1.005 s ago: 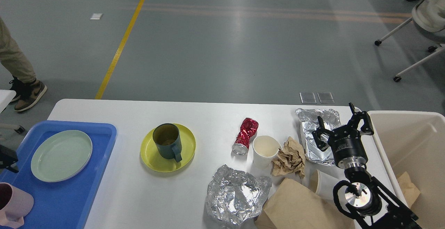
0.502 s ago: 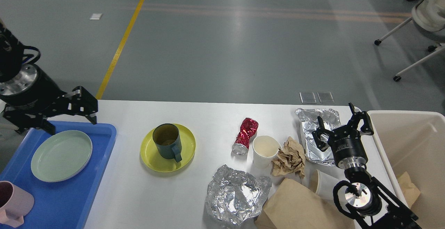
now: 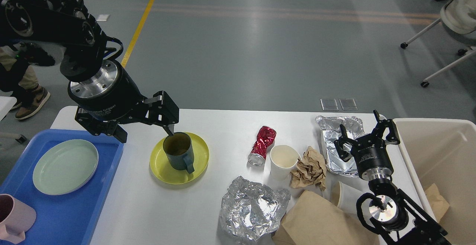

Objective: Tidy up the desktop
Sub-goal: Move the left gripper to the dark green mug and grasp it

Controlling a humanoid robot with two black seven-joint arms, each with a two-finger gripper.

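A large industrial hall or robot test lab: polished grey concrete floor [image 3: 260, 51] with a painted yellow lane line [image 3: 143, 14] beyond the left gripper [image 3: 145, 133], and wheeled office chairs [image 3: 452, 25] far beyond the right gripper [image 3: 366, 135].

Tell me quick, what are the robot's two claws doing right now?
Left claw: open, holding nothing, high above the desktop.
Right claw: open, holding nothing.

Your desktop [image 3: 230, 126] fills the lower frame. At its left edge sits a blue tray [image 3: 100, 200]; left of centre, a yellow plate [image 3: 197, 163]. Right of centre you have a red can [image 3: 262, 144], a paper cup [image 3: 283, 161], crumpled brown paper [image 3: 308, 168] and a foil tray [image 3: 334, 141]. Along the bottom lie crumpled foil [image 3: 253, 208], a brown bag [image 3: 319, 219] and a tipped cup [image 3: 346, 196].
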